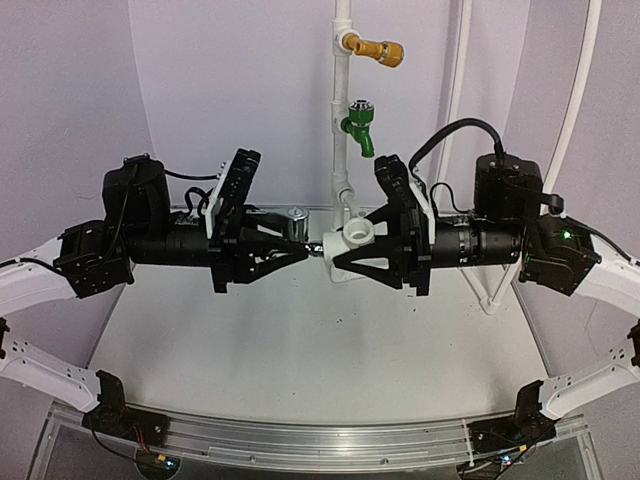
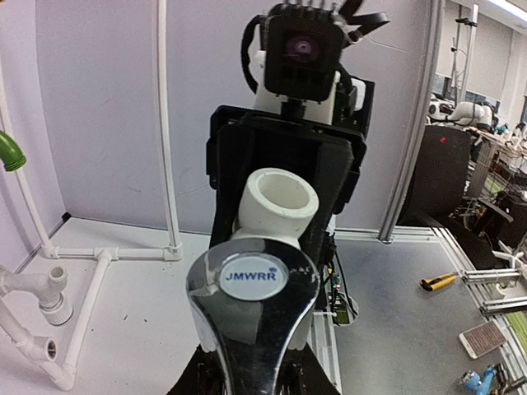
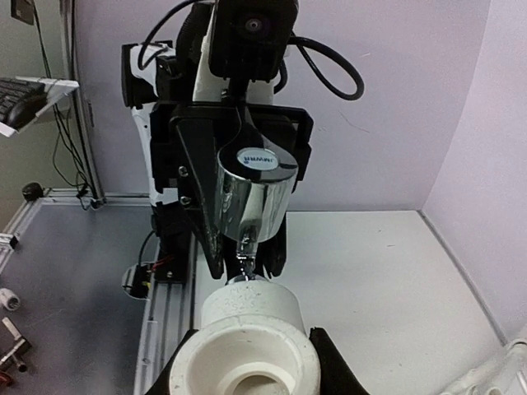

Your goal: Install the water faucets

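My left gripper (image 1: 296,240) is shut on the shiny silver tap (image 1: 293,217) with a lever handle. In the left wrist view the handle (image 2: 251,317) fills the foreground. My right gripper (image 1: 345,246) is shut on the white plastic fitting (image 1: 357,236), its round socket facing up. The two pieces meet end to end at mid-table, above the surface. In the right wrist view the tap (image 3: 254,202) has its threaded end against the far end of the fitting (image 3: 247,337). The fitting also shows in the left wrist view (image 2: 278,206).
A white pipe frame (image 1: 342,120) stands at the back, carrying a yellow-brass tap (image 1: 378,48) and a green tap (image 1: 359,125). More white pipes (image 1: 500,290) run down at the right. The white table (image 1: 320,350) lies below the grippers.
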You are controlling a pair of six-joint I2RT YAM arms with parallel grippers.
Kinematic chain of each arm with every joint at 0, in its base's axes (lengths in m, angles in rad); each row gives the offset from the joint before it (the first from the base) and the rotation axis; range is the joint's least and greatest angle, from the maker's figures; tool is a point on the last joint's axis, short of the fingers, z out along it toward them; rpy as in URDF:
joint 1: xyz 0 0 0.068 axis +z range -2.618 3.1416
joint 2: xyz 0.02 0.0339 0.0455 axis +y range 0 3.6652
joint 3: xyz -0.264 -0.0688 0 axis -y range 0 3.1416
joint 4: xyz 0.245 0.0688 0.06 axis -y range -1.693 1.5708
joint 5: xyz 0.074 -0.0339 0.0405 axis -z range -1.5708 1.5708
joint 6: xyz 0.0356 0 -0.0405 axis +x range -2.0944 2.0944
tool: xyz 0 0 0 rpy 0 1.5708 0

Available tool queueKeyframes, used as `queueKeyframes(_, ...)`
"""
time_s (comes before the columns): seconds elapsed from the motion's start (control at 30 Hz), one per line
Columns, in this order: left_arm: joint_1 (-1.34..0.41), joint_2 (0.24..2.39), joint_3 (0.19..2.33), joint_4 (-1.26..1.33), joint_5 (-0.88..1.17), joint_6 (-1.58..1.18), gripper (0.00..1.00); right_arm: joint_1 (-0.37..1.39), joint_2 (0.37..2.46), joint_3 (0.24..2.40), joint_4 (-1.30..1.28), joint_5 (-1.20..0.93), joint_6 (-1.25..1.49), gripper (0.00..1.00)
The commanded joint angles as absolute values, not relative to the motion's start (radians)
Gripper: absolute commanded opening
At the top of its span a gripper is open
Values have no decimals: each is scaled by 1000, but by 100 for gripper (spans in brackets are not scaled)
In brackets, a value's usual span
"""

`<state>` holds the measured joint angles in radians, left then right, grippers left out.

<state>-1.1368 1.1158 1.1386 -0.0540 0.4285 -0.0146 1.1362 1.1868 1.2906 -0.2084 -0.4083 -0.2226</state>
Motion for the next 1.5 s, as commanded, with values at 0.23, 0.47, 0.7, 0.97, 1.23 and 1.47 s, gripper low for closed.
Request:
queueKeyframes(0.23,-1161,1106,1063,139,351,-353,0,1150,1022,1145,-9,-365,-1033,0)
queueKeyframes(0.47,-1159,1075,1015,237,439,-476,0,1152,976,1045,7,-426,-1473,0)
queueKeyframes(0.7,-1160,1126,1059,236,530,-587,0,1153,979,962,193,-428,-1671,0)
queueKeyframes(0.97,-1159,1169,1041,320,554,-664,0,1154,988,925,296,-430,-1824,0)
queueKeyframes(1.23,-1159,1160,1020,375,581,-693,0,1153,985,908,293,-413,-1912,0)
queueKeyframes(1.47,-1160,1155,1015,393,578,-718,0,1154,974,878,270,-426,-2022,0)
